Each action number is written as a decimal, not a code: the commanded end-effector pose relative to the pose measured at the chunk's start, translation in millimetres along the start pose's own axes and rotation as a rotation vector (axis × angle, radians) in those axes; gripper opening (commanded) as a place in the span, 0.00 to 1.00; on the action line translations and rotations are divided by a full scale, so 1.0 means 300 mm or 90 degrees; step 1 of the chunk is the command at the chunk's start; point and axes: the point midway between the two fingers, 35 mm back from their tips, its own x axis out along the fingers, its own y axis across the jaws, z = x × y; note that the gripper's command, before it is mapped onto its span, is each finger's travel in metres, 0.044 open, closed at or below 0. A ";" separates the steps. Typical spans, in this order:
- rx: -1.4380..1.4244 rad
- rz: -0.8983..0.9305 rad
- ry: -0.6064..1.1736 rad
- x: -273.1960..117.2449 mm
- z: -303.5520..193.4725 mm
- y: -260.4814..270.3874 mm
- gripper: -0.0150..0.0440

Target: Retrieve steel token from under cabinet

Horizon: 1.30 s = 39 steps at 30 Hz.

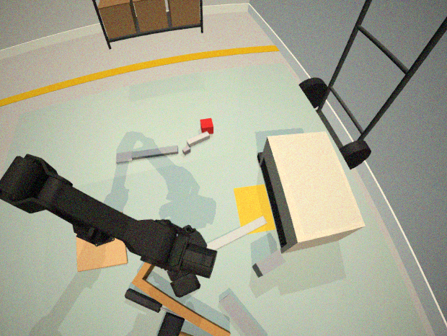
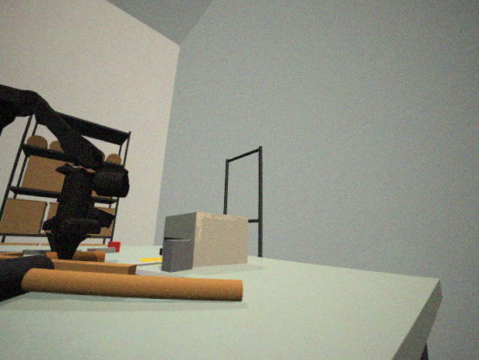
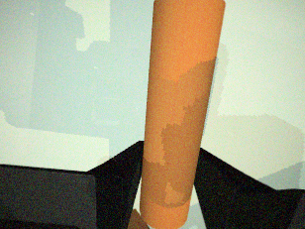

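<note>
My gripper (image 2: pixel 66 256) (image 3: pixel 166 149) is shut on an orange cylinder (image 3: pixel 180 68) (image 2: pixel 94 256), low over the table and left of the cabinet in the exterior view. In the top view the fingers and cylinder are hidden under the hand. The cream cabinet (image 1: pixel 314 180) (image 2: pixel 220 239) stands on the table with a dark gap (image 1: pixel 273 198) along its front. The yellow marked area (image 1: pixel 251 202) (image 2: pixel 150 259) lies in front of it. A pale flat strip (image 1: pixel 240 232) reaches across its near part, its other end hidden by the hand. I cannot make out the steel token.
A grey block (image 1: pixel 269 263) (image 2: pixel 176 255) is by the cabinet's near front corner. An orange angled bar (image 1: pixel 180 308) and black cylinder (image 1: pixel 142 299) lie just in front of the hand. A grey bar (image 1: pixel 155 151), small pale bar (image 1: pixel 197 138) and red cube (image 1: pixel 206 125) are farther back.
</note>
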 end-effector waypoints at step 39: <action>0.219 -0.002 -0.002 -0.005 -0.005 -0.003 0.25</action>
